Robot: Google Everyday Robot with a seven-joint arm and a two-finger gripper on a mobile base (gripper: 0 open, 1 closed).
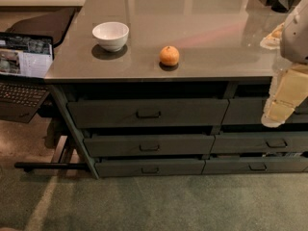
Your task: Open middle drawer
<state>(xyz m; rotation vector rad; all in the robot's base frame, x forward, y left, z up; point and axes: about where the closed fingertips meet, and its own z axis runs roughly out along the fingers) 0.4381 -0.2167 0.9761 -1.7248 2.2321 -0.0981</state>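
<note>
**Asker:** Where is the middle drawer?

**Describer:** The middle drawer is the second of three dark grey-green fronts stacked under the front edge of the counter, in the left column. A small dark loop handle sits at the centre of its front. The taller top drawer lies right above it, and the slimmest, the bottom drawer, right below.

**Asker:** Is it open?

**Describer:** It looks pushed in, with a thin dark gap above its front.

**Asker:** And the gripper?

**Describer:** The pale cream gripper hangs higher than the counter's front edge, far to the right, in front of the right column of drawers. It is well apart from the handle. It is wide open.

**Asker:** What is on top?

**Describer:** A white bowl stands near the front left corner. An orange sits close to the front edge, to the right of the bowl. An open laptop sits beside the counter's left edge, lower down.
</note>
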